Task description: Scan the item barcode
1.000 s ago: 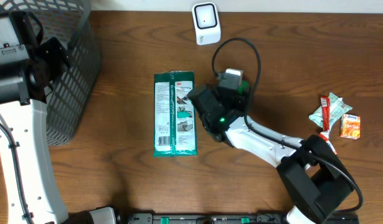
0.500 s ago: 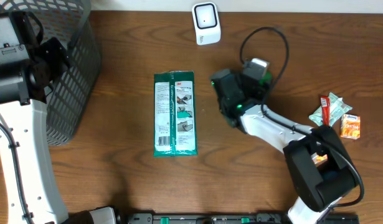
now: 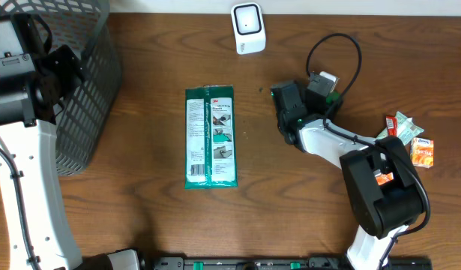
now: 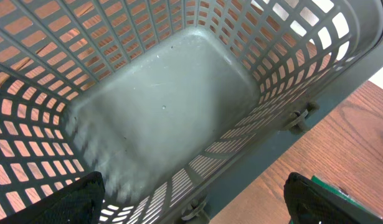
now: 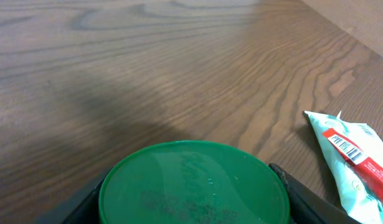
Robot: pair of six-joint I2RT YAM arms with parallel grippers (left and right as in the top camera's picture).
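– Right gripper [image 5: 190, 194] clamps a green round lid [image 5: 191, 177], fingers [image 5: 295, 194] either side. Item is in that grip, between the wipes pack [image 3: 210, 136] and snack packets [image 3: 402, 137], well apart from the white scanner [image 3: 247, 28].
– Why by the lid?
– Likely keeps the side label clear for scanning.
– Overhead confirms?
– No, the arm [image 3: 324, 142] hides most of the item; only the wrist cam shows the lid clearly. Left gripper [image 4: 194, 202] hangs spread wide above the grey basket [image 3: 88, 90].

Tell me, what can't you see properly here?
Right wrist view: green round lid, cut off by the bottom edge; its body is hidden.
Overhead: green pack, print too small to read.
Overhead: small packets, partly covered by the right arm.
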